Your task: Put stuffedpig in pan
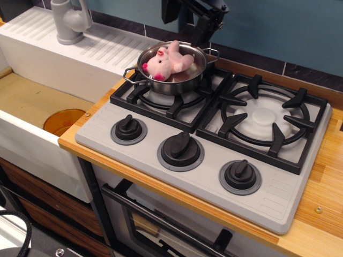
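Note:
The stuffedpig [167, 62], pale pink with hot-pink ears and a red snout, lies on its back inside the pan [185, 80]. The pan is a shiny steel pot with two loop handles on the back left burner. My gripper [188, 21] is black and hangs above the pan's far rim, at the top edge of the view. Its fingers [206, 27] stand apart and hold nothing.
A grey toy stove [203, 160] with three black knobs [181, 148] and a bare right burner grate [262, 118] sits on a wooden counter [321, 214]. A white sink [37, 107] with a grey faucet [68, 21] is at the left.

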`<move>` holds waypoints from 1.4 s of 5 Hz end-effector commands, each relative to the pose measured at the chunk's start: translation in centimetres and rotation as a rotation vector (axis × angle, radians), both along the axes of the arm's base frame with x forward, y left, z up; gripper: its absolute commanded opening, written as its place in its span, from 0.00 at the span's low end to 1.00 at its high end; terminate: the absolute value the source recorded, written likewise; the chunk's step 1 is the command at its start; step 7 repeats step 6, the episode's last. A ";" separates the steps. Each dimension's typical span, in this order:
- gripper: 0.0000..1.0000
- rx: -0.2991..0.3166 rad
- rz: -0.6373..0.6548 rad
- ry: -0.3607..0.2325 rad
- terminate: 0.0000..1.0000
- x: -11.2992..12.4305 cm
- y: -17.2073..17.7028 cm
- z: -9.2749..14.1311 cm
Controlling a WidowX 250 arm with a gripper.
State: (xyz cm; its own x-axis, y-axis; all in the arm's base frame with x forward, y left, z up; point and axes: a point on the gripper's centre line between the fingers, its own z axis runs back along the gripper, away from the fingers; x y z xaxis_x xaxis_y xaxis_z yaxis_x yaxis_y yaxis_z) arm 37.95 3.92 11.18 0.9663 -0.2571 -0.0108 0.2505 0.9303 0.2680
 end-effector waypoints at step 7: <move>1.00 -0.067 -0.019 -0.119 1.00 -1.3 -3.4 5.1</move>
